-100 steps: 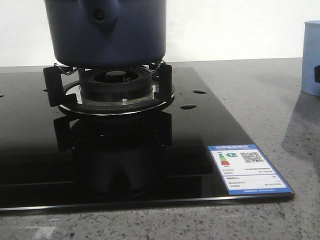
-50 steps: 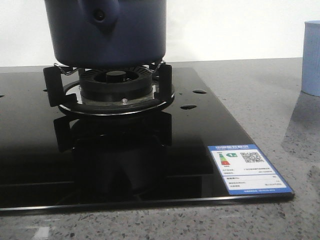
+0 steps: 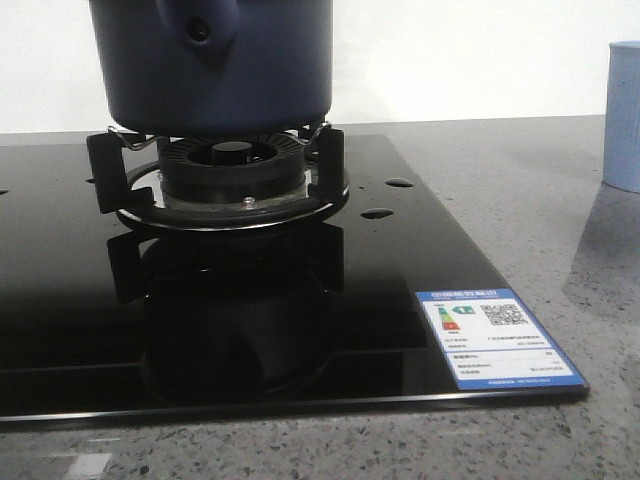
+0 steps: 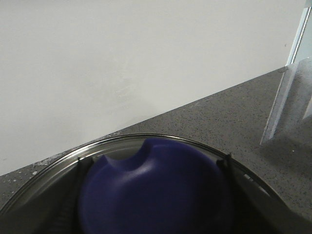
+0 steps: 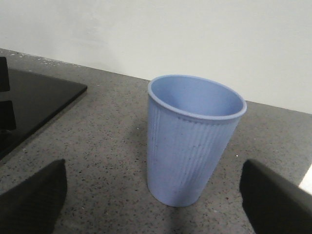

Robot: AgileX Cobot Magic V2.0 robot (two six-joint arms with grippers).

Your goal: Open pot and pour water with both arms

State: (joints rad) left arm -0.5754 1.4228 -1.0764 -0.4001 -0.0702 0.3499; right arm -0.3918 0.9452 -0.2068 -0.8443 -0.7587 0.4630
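The pot (image 3: pixel 210 65), dark navy blue and round, sits on the burner (image 3: pixel 232 165) of a glossy black cooktop (image 3: pixel 240 300), held up by the black pan supports (image 3: pixel 108 172) of the ring. Its handle mount, with a dark round hole, faces the front camera, and the curved bottom edge hangs just above the burner cap. The cooktop lies on a speckled grey worktop (image 3: pixel 520 200), toward its left side, and a blue-bordered energy label (image 3: pixel 495 338) is stuck at the cooktop's near right corner.

A pale blue ribbed cup (image 5: pixel 192 141) stands upright and apart from the cooktop, on the bare worktop toward the right edge; only a sliver of it shows at the right border of the front view. Its opening faces up, and what can be seen of the inside looks pale blue.

The right end effector (image 5: pixel 156 195) is released — its two dark fingers (image 5: pixel 34 200) stand wide apart on either side of the cup, touching neither it nor each other.

In the left wrist view, a glass lid (image 4: pixel 122 148) with a metal rim fills the lower part, and a blurred navy knob (image 4: pixel 156 190) sits very close to the camera. Dark finger edges flank that knob, but whether the left end effector is clenched on it or merely around it cannot be told — the fingertips are out of frame.
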